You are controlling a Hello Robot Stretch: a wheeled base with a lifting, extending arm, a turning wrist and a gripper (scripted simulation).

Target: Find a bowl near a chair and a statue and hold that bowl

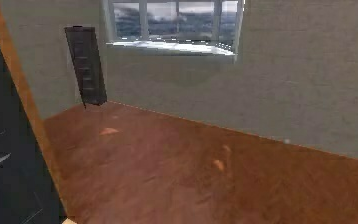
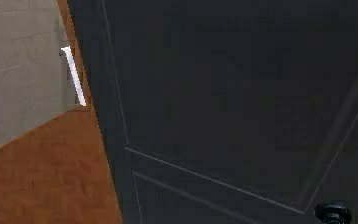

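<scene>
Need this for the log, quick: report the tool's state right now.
Tool: cannot be told from these pictures. A dark door stands close on the arm's side.

The floor (image 1: 187, 170) is reddish-brown with plank lines. The walls (image 1: 297, 90) are pale grey. The window frame (image 1: 172, 45), upper middle, is white. The shelf (image 1: 86, 65), upper left, is dark brown. The door (image 2: 237, 100) is nearly black, its knob (image 2: 334, 213) black.

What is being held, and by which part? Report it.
It cannot be told. The arm side view faces a dark door with a knob; the forward view looks over wood floor to a window and a dark shelf.
</scene>
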